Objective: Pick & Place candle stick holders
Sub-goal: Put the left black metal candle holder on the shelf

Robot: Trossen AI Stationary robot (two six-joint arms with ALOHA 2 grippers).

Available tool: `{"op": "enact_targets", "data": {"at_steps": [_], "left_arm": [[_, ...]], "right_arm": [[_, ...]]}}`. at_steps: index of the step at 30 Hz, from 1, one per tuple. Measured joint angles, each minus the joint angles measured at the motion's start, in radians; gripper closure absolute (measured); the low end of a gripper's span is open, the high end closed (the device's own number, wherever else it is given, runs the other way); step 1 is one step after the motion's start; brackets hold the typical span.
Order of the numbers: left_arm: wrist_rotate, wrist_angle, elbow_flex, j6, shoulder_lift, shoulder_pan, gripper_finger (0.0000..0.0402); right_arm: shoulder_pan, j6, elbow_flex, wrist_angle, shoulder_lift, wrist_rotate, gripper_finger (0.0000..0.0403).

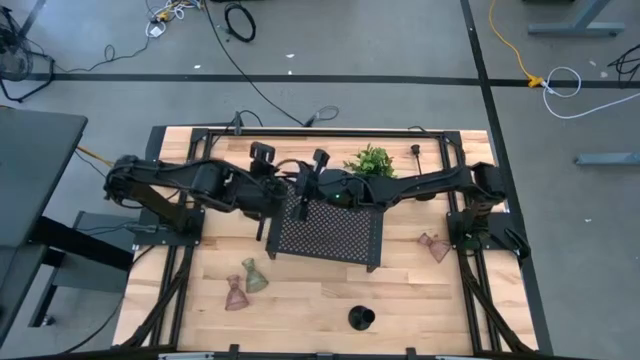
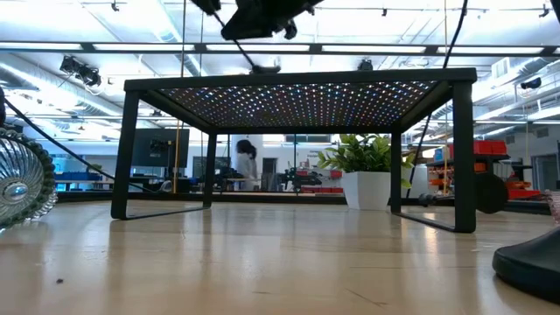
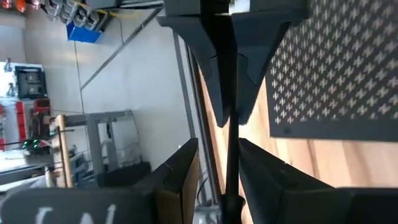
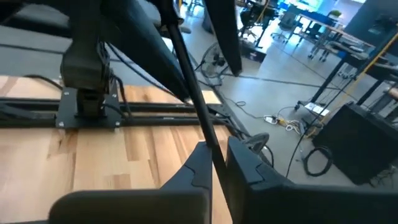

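We are pinching thin black holder stem (image 4: 198, 112) in right pincer, left pincer (image 3: 231, 171) partly open, meeting above tray (image 1: 330, 232) for handover. Glass holders (image 1: 246, 283) lying on bench (image 1: 300, 300), two close together, one apart.

The work surface is a light wooden table (image 1: 300, 300) bordered by a black frame. A black perforated tray (image 1: 330, 232) stands on thin legs near its centre. A potted green plant (image 1: 370, 160) stands behind the tray. Two flared glass holders, one pinkish (image 1: 235, 295) and one greenish (image 1: 254, 277), lie side by side toward the front left. A third glass holder (image 1: 434, 246) lies right of the tray. A short black cup (image 1: 361, 319) stands at the front.
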Motion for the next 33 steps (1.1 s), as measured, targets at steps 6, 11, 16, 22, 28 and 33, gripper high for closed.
{"op": "enact_targets", "data": {"at_steps": [6,11,16,22,28,33], "left_arm": [[0.027,0.035,0.050,-0.014,-0.005,-0.019,0.0290],[0.002,0.077,0.090,0.056,-0.005,-0.022,0.0284],[-0.043,0.020,0.112,0.018,-0.011,-0.016,0.0250],[-0.076,-0.124,0.125,-0.104,-0.077,-0.015,0.0215],[-0.065,-0.148,0.120,-0.192,-0.109,-0.031,0.0210],[-0.058,-0.145,0.118,-0.245,-0.161,-0.037,0.0209]], "right_arm": [[-0.042,0.033,-0.005,-0.030,-0.062,-0.109,0.0393],[-0.034,0.060,-0.001,-0.051,-0.066,-0.103,0.0393],[-0.033,0.084,0.001,-0.131,-0.066,-0.044,0.0393],[-0.054,0.111,-0.019,-0.220,-0.077,0.095,0.0402],[-0.058,0.151,-0.008,-0.334,-0.116,0.113,0.0401],[-0.035,0.169,-0.011,-0.319,-0.115,0.046,0.0401]]}}
